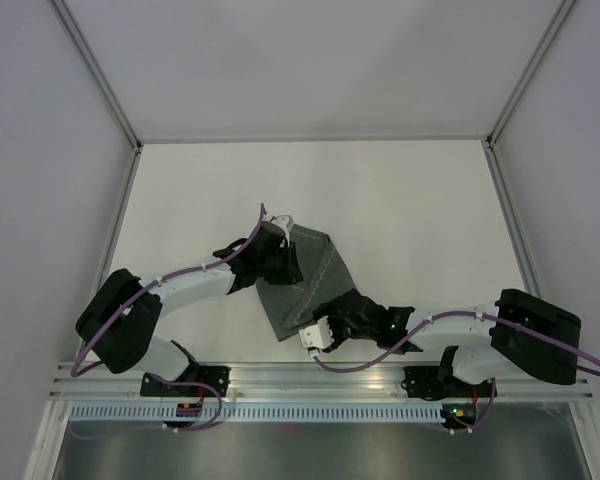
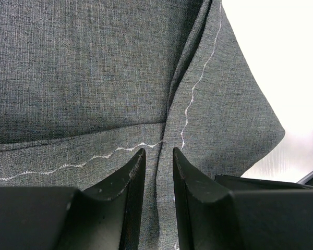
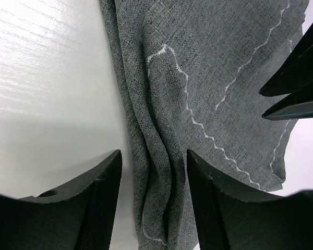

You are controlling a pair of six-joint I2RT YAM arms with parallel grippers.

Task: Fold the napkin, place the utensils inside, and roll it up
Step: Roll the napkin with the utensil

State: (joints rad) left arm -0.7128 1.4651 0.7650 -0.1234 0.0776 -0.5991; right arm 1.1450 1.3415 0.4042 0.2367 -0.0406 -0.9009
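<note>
Your left claw (image 2: 157,156) is narrowed to a slit and is held empty over the middle of the dark grey woven-fabric napkin (image 1: 308,272). The napkin lies mid-table between both arms, doubled over and rumpled rather than squarely folded. Your right claw (image 3: 154,159) stands moderately wide, straddling the bunched near edge without clamping it. I judge you are in the folding step. No utensils show, so loading and rolling are left. The glossy white table (image 1: 400,190) sits inside plain white walls (image 1: 310,60), with an aluminium rail (image 1: 320,378) along its near edge.
</note>
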